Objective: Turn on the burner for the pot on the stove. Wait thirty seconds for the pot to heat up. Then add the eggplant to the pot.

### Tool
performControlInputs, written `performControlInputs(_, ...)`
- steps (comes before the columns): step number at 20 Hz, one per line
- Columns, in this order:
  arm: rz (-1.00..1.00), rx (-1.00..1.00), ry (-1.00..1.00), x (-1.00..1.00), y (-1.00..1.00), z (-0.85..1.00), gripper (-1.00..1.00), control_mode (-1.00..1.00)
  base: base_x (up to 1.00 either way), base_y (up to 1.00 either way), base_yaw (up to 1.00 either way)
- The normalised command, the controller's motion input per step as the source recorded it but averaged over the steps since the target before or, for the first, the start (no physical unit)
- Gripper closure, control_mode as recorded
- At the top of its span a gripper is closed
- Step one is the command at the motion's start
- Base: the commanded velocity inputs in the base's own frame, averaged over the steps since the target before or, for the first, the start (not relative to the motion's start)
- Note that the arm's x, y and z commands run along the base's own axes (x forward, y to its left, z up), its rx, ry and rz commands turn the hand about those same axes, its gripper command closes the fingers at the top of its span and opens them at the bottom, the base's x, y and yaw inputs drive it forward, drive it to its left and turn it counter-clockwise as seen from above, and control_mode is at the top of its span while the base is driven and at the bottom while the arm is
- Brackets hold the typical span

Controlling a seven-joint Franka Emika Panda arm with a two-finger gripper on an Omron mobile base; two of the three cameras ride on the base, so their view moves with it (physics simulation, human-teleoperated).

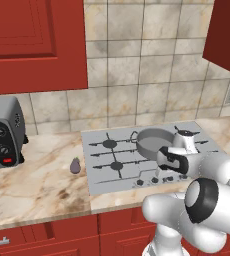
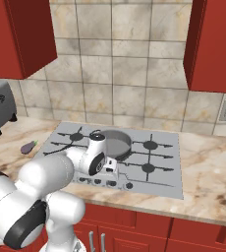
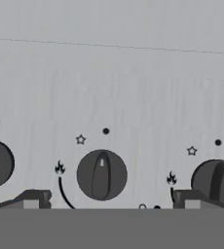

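A: Left base view: the stove (image 1: 99, 165) lies flush in the marble counter (image 1: 32, 185), with red cabinets (image 1: 34, 45) above and a tiled wall (image 1: 137, 65) behind. The pot (image 1: 154, 141) sits on the middle burner grate, at the centre. A toaster oven (image 1: 3, 132) stands at the far left.

B: And the eggplant?

A: The eggplant (image 1: 76, 165) rests on the counter just left of the stove, apart from the pot. It looks light, smooth and rounded, so likely slippery; grip across the widest part of the body, not the stem cap.

B: State of the gripper?

A: In the hand view the gripper (image 3: 109, 199) is open, its tips well apart and holding nothing. The middle knob (image 3: 102, 174) sits between them. The tips do not appear to touch it.

B: How will the knob handle?

A: It is judged rigid and small; close the tips on opposite sides of its rim, then rotate.
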Motion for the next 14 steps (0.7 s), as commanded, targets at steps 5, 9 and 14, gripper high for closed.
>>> performControlInputs(5,0.00,0.00,0.00,0.01,0.00,-0.02,-1.00,-1.00,0.00,0.00,0.00)
performControlInputs(9,0.00,0.00,0.00,0.03,0.00,0.00,-1.00,-1.00,0.00,0.00,0.00)
performControlInputs(14,0.00,0.00,0.00,0.09,0.00,0.00,-1.00,-1.00,0.00,0.00,0.00)
